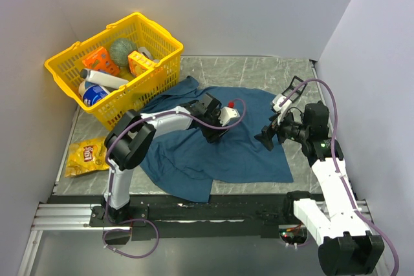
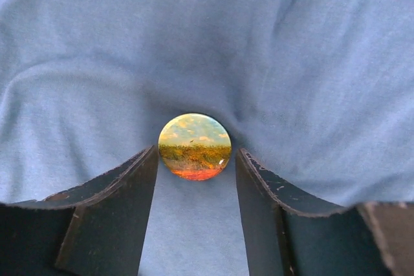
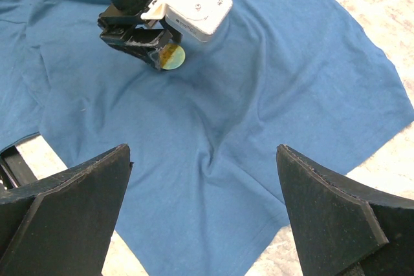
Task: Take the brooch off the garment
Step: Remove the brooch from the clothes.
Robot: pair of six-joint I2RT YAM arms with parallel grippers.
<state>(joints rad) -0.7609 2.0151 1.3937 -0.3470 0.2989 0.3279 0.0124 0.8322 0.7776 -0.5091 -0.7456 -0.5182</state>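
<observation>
Left wrist view: a round badge-style brooch (image 2: 195, 147), printed with blue sky, a green field and a red foreground, lies flat on the wrinkled dark blue garment (image 2: 207, 37). The left gripper (image 2: 195, 159) straddles the brooch, one dark finger just to each side. Only a sliver of cloth shows in each gap, so the jaws are half narrowed and not visibly clamped. The brooch sits level with the fingertips, not deep between them. Being round, it has no long axis to line up with. Cloth puckers toward the brooch from its far side.

In the right wrist view, the right gripper (image 3: 202, 159) hangs spread wide and empty, well apart from the brooch. The left arm is plainly the nearer. The pinch likely depends on the fingertips catching the brooch's rim, not the cloth beneath.
</observation>
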